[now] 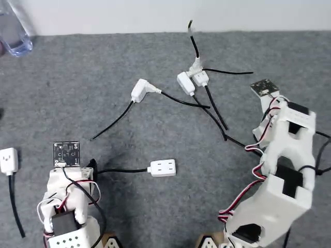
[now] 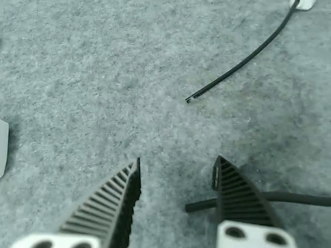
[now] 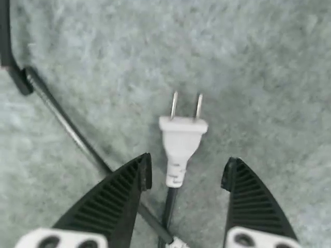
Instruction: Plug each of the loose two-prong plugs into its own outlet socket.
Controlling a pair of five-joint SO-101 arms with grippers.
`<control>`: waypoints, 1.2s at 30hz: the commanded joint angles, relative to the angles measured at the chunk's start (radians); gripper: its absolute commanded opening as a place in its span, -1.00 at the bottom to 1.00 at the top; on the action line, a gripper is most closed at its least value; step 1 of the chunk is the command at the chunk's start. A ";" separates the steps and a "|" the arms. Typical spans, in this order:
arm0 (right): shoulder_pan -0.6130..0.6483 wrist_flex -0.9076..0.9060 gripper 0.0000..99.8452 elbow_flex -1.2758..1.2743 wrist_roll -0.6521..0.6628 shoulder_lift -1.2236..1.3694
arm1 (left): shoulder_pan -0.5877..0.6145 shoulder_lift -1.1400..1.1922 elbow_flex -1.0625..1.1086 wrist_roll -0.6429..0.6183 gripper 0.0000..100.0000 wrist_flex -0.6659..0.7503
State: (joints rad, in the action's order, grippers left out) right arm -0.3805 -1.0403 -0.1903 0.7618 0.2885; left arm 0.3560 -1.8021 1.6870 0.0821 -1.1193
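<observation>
Grey felt-like table [image 1: 77, 77] spans the high view. The right arm [image 1: 284, 170] is big and white along the right side, and the left arm [image 1: 67, 206] sits low at the near left corner. A clear bottle [image 1: 13, 31] stands at the far left corner; cannot tell what is in it. The centre outlet socket [image 1: 163, 167] lies flat mid-table, its black cord [image 1: 121, 170] running to the left gripper. A second outlet socket [image 1: 9, 159] lies at the left edge, its cord trailing toward the near side. An angled white plug [image 1: 140, 90] sits plugged into an outlet socket mid-far table, well apart from those two sockets, with cords leaving both ends. A white cluster [image 1: 192, 78] of two plug-like bodies sits at far centre, touching each other; cannot tell if they are mated. The left gripper [image 2: 178, 163] hangs over bare table with its fingers [image 2: 119, 196] spread apart and nothing between them; a black cable [image 2: 289, 196] passes just behind one finger and a cut cable end [image 2: 187, 99] lies farther out. The right gripper [image 3: 189, 160] is low over the table with its fingers [image 3: 116, 196] wide apart on either side of a loose two-prong plug [image 3: 182, 135], not touching it. That plug lies flat with its prongs pointing away from the gripper, and a thicker black cable [image 3: 67, 124] runs beside it.
</observation>
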 commanded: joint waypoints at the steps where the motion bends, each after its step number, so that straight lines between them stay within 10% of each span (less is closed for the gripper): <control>1: 0.016 0.038 -0.57 0.055 0.002 0.004 | -0.006 -0.014 -0.004 0.014 -0.57 -0.003; 36: 0.068 0.021 -0.81 0.051 -0.046 0.088 | -0.006 -0.014 -0.004 0.014 -0.57 -0.005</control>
State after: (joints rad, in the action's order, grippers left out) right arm -0.3345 -0.9927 -0.1703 0.7373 0.3790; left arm 0.3560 -1.8021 1.6870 0.0821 -1.1193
